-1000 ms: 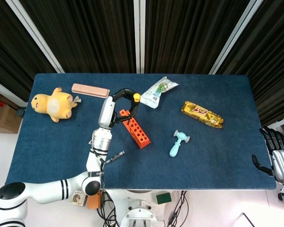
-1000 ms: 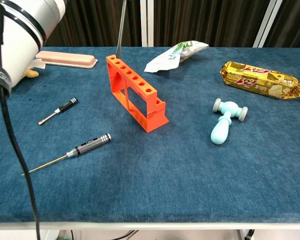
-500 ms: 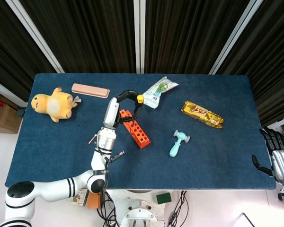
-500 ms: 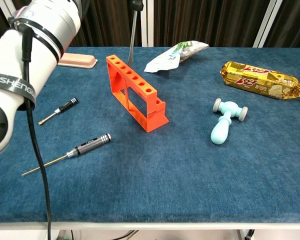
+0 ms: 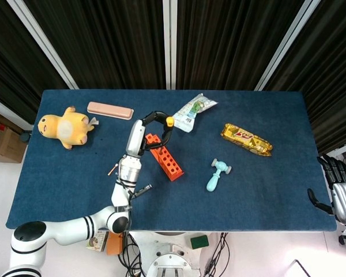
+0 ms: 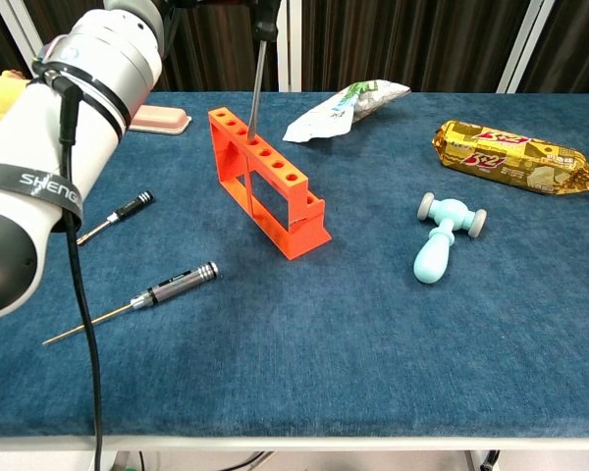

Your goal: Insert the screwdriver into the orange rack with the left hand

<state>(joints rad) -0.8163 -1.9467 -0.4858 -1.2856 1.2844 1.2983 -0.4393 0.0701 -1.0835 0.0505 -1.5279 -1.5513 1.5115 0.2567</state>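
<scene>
On a blue tabletop [image 5: 265,184], seen from head & chest cams, the robot's white left arm reaches in from the near-left edge. Left hand [image 5: 155,124] is clamped on a screwdriver [image 6: 256,83] w/ a yellow cap, held nearly upright, shaft pointing down. In chest view the shaft has entered a hole near the far end of the orange rack [image 6: 270,186]. Rack stands upright mid-table, a row of holes along its top, running diagonally.

Right hand [image 5: 337,187] rests off the right tabletop edge, fingers loosely apart, holding nothing.

Also there, big to small: yellow plush toy [image 5: 64,127] far left, gold snack bar [image 5: 246,139], crumpled packet [image 5: 193,111], pink case [image 5: 109,109], pale blue toy hammer [image 6: 442,238], plus 2 spare drivers [image 6: 137,299] lying near the left edge.

To do this step well, probably: keep shaft vertical, centre tip over one hole, lower slowly, and let go only once seated, so the rack isn't tipped.
</scene>
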